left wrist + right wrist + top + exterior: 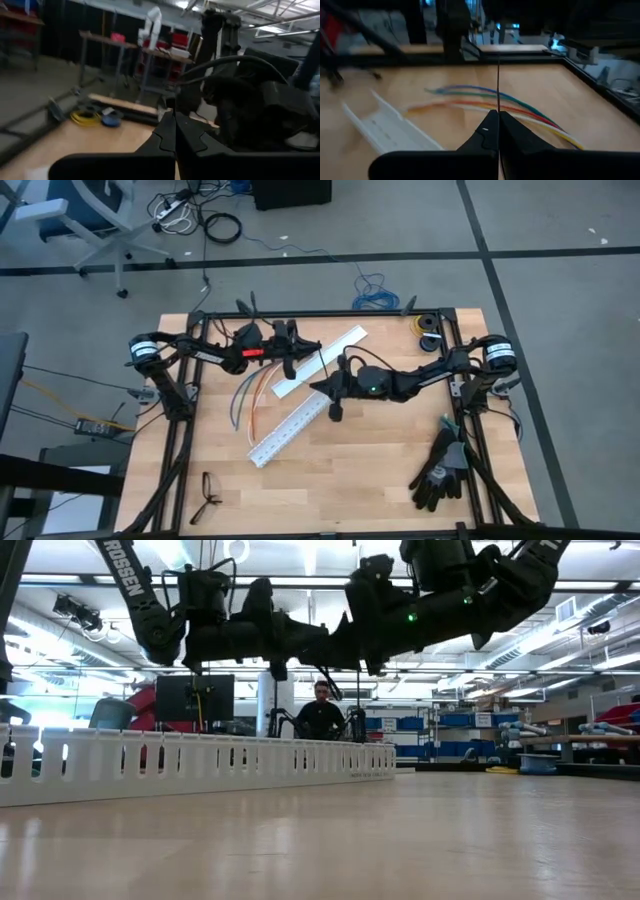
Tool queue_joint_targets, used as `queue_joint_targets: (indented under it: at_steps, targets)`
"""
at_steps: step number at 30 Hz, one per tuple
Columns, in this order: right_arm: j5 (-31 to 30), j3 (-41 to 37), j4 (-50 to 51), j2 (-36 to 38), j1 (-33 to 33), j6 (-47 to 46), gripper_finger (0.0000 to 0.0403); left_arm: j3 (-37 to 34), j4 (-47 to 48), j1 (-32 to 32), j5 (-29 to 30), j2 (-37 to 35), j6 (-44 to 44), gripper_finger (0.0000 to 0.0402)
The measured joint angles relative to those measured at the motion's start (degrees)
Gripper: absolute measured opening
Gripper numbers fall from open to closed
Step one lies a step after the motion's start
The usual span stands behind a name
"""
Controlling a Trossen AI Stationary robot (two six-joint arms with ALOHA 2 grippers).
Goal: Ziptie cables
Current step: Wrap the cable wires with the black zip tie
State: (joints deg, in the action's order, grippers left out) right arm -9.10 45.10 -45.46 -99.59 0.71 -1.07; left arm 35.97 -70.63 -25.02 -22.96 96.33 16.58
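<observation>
- So we hold the ziptie (498, 85) pinched in the right gripper (498, 117), fingers together on it, strip running out of the tips toward the left gripper.
- Our left gripper (175, 120) is closed too, with a thin dark strip at its tips; it looks like the same ziptie, but we cannot tell for sure.
- Both grippers hang above the table (380, 470), near each other over its middle, well off the surface in the low view.
- The cables (250, 392) lie loose on the table below the left arm, beside the white slotted duct pieces (290, 430); nothing is around them yet.
- Risk, as we judge it: the strip is thin, so it may twist or slip out of the pinch during a handover.
- Risk: coming down, a finger could nudge the wires apart or catch the duct.
- Writing: "ROSSEN" reads on the arm in the low view, first letter cut off; nothing else is legible.
</observation>
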Motion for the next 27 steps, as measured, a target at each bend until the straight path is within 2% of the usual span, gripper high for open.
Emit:
queue_joint_targets:
  at_steps: [5,13,20,27]
  targets:
    - [-0.1,-0.7,-1.8,0.0,-2.4,-7.7,0.0,-2.0,-5.9,0.0,0.8,0.0,-5.4,0.0]
    - [0.4,-7.2,-16.6,0.0,-5.7,-16.8,0.0,-5.9,-11.1,0.0,4.6,0.0,-19.2,0.0]
    - [1.3,-6.7,-19.6,0.0,-7.1,-19.4,0.0,-6.3,-10.7,0.0,7.9,0.0,-29.2,0.0]
    - [3.3,-6.6,-20.9,0.0,-9.1,-22.9,0.0,-6.3,-10.4,0.0,9.9,0.0,-34.1,0.0]
